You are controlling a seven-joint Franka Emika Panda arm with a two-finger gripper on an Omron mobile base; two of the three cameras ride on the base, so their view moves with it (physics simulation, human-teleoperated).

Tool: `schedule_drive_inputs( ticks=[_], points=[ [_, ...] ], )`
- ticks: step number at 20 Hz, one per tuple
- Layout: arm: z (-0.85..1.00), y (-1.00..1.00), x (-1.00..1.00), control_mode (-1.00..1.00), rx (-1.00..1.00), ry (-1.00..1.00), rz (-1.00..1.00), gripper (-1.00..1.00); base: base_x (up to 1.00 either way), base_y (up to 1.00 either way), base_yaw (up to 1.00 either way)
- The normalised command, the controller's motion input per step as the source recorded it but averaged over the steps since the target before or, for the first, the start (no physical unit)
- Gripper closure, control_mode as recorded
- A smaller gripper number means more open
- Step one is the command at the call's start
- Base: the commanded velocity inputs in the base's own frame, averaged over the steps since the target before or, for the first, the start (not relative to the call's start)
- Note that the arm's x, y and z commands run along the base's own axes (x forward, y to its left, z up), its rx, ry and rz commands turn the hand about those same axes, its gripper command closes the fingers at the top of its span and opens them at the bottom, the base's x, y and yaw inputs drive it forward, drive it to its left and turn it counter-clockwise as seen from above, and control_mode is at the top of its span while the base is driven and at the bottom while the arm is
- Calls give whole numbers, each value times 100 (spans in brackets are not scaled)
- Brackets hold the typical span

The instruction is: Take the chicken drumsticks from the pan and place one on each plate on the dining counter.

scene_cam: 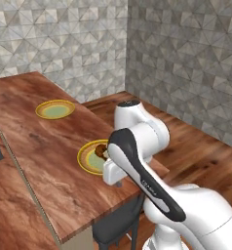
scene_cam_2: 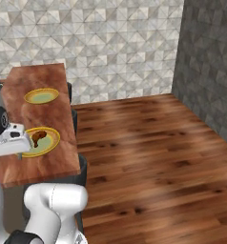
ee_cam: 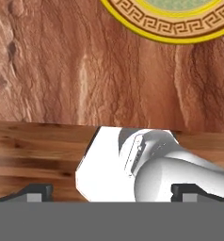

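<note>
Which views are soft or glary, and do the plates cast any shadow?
Left base view: mildly soft all over, no glare; the near yellow-rimmed round plate with its brown drumstick casts no clear shadow on the reddish wood-grain counter. Right base view: even flat light, far yellow-rimmed plate likewise. Hand view: sharpest, plate rim pattern crisp.
</note>
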Motion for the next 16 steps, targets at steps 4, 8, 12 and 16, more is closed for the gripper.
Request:
schedule_drive_inputs(
  ticks=[4, 8, 12, 16],
  points=[
    [0, 0, -2, 100, 0, 0, 0, -100, -25, 0, 0],
    [0, 0, 0, 100, 0, 0, 0, -100, -83, 0, 9],
    [0, 0, 0, 100, 0, 0, 0, -100, -78, 24, 53],
    [0, 0, 0, 100, 0, 0, 0, -100, -37, 46, 94]
  ],
)
